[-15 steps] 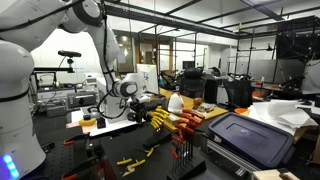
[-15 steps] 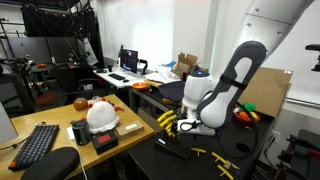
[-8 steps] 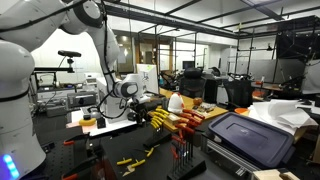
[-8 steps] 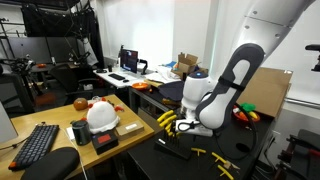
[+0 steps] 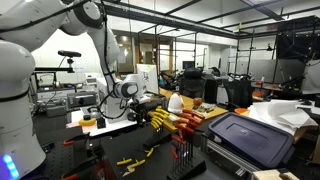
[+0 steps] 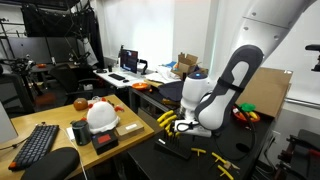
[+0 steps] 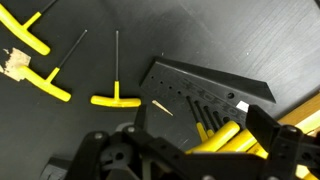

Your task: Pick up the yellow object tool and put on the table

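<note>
Three yellow T-handle keys [image 7: 114,99] lie flat on the black desk [image 7: 200,40], off to one side of the black tool rack [image 7: 215,92]. The nearest is close to the rack's corner, the other two farther out. More yellow tools [image 7: 222,138] sit at the rack, just beside its slotted face and right under the wrist camera. Fingers [image 7: 278,135] are wide apart, one on either side of those yellow handles, and not closed on anything I can see. In both exterior views the arm [image 6: 235,75] bends low over the rack, with the same yellow tools [image 5: 157,118] beside the wrist; too small there to tell contact. Step in hand, my read: lining up for a grasp on one yellow tool at the rack, pick not yet made. Next move calls for lowering until a single handle sits between the fingers and closing firm. Then lift straight up clear of the rack slots, carry it to bare desk beside the rack near the loose keys, and let go.
</note>
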